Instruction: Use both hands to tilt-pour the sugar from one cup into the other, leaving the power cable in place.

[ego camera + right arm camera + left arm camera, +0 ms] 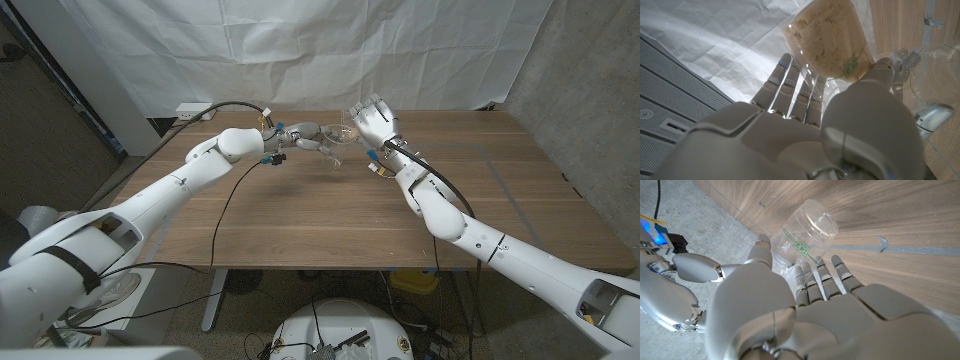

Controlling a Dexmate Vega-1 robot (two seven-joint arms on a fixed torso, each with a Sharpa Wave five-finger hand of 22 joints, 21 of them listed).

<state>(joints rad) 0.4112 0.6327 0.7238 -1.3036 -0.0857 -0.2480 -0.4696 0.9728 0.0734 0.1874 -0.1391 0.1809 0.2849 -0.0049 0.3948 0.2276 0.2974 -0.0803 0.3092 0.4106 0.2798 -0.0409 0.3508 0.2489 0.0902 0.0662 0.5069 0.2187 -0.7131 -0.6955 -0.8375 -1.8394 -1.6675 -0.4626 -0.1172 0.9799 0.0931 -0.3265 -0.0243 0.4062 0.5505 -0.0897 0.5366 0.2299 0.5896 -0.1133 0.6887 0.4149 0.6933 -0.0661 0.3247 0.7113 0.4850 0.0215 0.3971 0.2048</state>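
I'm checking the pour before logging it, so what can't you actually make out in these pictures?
- Head view: the two clear cups are too small and see-through to tell apart between the robot hands.
- Right wrist view: the right robot hand covers the lower end of the sugar cup.
- Left wrist view: the left robot hand hides the near end of the empty cup.

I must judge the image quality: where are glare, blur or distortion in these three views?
Head view: evenly lit and sharp, table edges bowed by the wide lens. Left wrist view: the left hand close and soft, reflections on the empty cup. Right wrist view: bright backlit sheet behind the sugar cup; the right hand looms large.
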